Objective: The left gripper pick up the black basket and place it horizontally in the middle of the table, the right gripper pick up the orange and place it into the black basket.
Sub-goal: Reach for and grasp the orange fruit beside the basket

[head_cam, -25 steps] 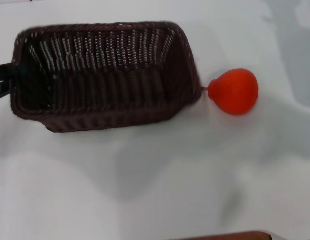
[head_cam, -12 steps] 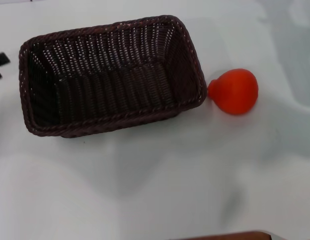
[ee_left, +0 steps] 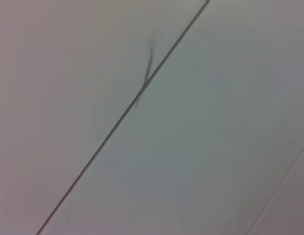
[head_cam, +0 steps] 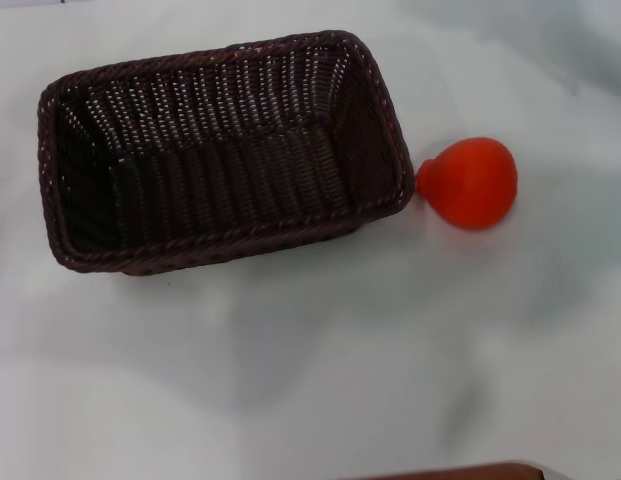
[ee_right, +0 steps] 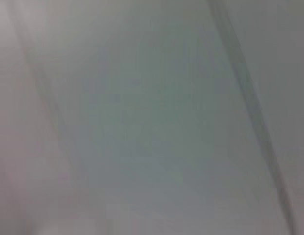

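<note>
The black basket (head_cam: pixel 225 150) lies lengthwise on the white table (head_cam: pixel 310 360) in the head view, left of centre, open side up and empty. The orange (head_cam: pixel 472 182) lies on the table just right of the basket's right end, its tapered neck almost touching the rim. Neither gripper shows in the head view. The left wrist view and the right wrist view show only a pale blank surface with thin dark lines; no fingers, basket or orange appear there.
A brown edge (head_cam: pixel 460 470) shows at the bottom of the head view. White table surface lies in front of the basket and to the right of the orange.
One second ago the left gripper held the basket's left end, with the basket tilted. It let go and drew away to the left out of view. The basket now rests flat. The orange has not moved.
</note>
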Action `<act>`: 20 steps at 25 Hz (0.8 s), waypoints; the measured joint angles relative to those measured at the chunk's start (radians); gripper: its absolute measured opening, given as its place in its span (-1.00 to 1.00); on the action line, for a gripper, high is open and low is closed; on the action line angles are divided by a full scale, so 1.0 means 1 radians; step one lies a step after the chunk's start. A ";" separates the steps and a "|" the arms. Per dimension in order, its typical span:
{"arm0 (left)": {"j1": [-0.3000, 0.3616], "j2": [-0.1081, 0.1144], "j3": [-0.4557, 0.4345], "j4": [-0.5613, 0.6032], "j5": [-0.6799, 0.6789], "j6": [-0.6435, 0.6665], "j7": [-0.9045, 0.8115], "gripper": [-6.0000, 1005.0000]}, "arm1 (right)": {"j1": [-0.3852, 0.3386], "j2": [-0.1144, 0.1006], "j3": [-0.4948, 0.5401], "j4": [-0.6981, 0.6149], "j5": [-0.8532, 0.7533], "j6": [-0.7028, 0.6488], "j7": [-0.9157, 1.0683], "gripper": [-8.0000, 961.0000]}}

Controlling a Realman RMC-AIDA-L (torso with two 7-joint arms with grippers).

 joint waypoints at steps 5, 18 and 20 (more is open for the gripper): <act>-0.009 -0.004 -0.004 0.084 -0.055 -0.005 0.098 0.28 | 0.047 -0.070 0.017 0.266 -0.527 0.184 0.368 0.92; -0.009 -0.011 0.001 0.147 -0.115 -0.016 0.167 0.79 | 0.202 0.033 0.021 0.432 -1.126 0.465 0.548 0.93; -0.008 -0.011 0.001 0.148 -0.116 -0.017 0.168 0.79 | 0.218 0.055 0.021 0.408 -1.163 0.452 0.545 0.93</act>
